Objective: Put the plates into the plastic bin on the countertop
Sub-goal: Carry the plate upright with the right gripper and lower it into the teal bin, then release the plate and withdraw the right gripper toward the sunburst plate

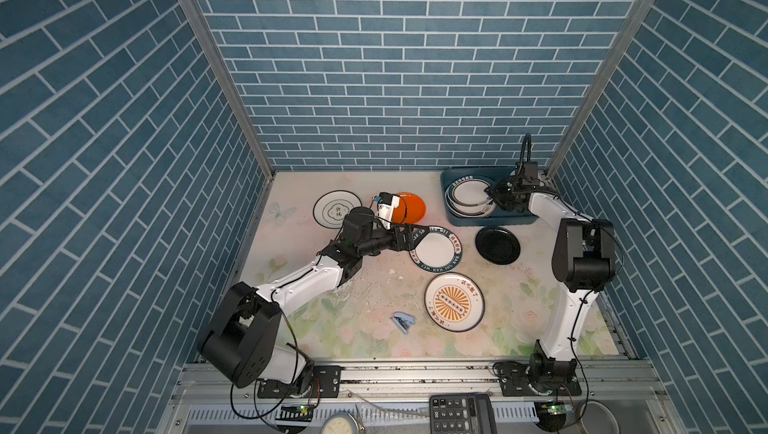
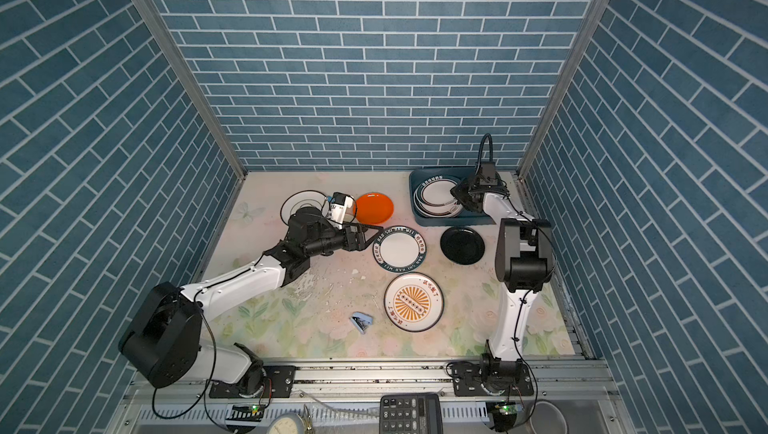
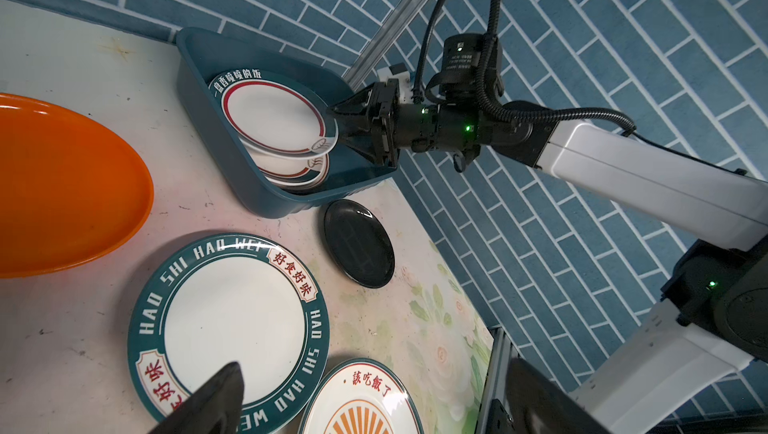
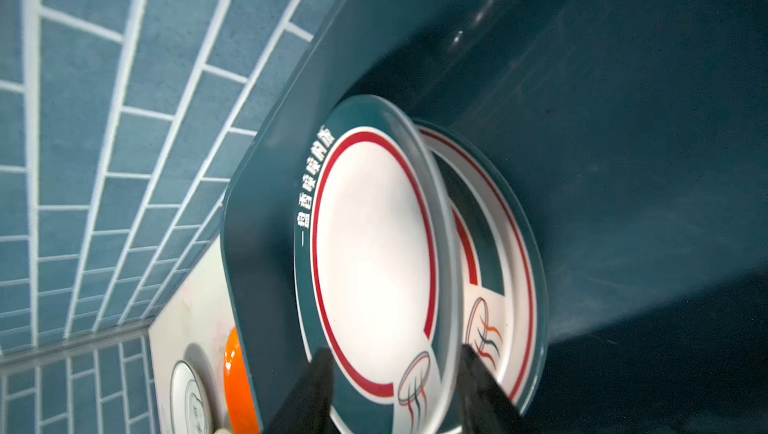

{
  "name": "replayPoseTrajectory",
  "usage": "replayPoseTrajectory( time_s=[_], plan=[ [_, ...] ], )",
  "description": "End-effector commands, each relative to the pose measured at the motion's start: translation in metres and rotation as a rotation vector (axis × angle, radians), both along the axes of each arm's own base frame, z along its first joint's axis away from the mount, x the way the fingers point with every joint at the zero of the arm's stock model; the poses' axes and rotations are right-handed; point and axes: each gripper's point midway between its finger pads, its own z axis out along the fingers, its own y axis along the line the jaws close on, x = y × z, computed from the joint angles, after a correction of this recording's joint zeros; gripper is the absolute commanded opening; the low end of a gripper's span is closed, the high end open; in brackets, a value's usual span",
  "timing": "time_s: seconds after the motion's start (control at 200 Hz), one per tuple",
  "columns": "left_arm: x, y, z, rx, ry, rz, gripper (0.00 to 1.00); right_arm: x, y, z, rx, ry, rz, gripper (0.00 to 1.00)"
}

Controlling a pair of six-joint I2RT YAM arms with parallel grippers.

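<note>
Jaws of the right gripper (image 3: 337, 130) stand spread astride the rim of a red-ringed plate (image 3: 274, 120). It leans on the stack (image 3: 301, 174) just beneath them inside the plastic bin (image 3: 199, 95), so at least three plates are in. Jaws of the left gripper (image 2: 372, 237) gape wide and empty at the edge of the lettered plate (image 2: 399, 249). Outward on the countertop (image 1: 374, 328) lie the orange plate (image 2: 374, 207), white plate (image 1: 332, 211), black plate (image 1: 497, 244) and sunburst plate (image 1: 454, 302). Five remain, so I judge the task under half done.
</note>
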Motion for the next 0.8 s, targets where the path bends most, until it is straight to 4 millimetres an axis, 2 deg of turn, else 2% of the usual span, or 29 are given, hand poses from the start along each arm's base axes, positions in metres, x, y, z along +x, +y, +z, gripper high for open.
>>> replayPoseTrajectory(
  time_s=[0.0, 0.035, 0.265, 0.47, 0.605, 0.795],
  plan=[
    [0.001, 0.006, 0.011, 0.014, -0.038, 0.017, 1.0, -0.008, 0.01, 0.015, -0.091, 0.02, 0.053, 0.92],
    [0.0, 0.008, 0.011, 0.018, -0.035, 0.025, 1.0, -0.012, 0.007, 0.018, -0.131, 0.031, 0.043, 0.98],
    [-0.007, 0.024, 0.015, 0.065, -0.034, 0.082, 1.0, -0.035, 0.003, 0.07, -0.169, -0.067, 0.023, 0.99],
    [-0.014, 0.042, 0.008, 0.126, 0.014, 0.144, 1.0, -0.078, 0.004, 0.115, -0.114, -0.144, 0.019, 0.99],
    [-0.022, 0.05, -0.005, 0.136, 0.065, 0.169, 1.0, -0.115, -0.003, 0.128, -0.116, -0.186, 0.004, 0.99],
    [-0.035, 0.059, -0.018, 0.141, 0.123, 0.179, 1.0, -0.173, -0.011, 0.13, -0.173, -0.203, 0.05, 0.99]
  ],
)
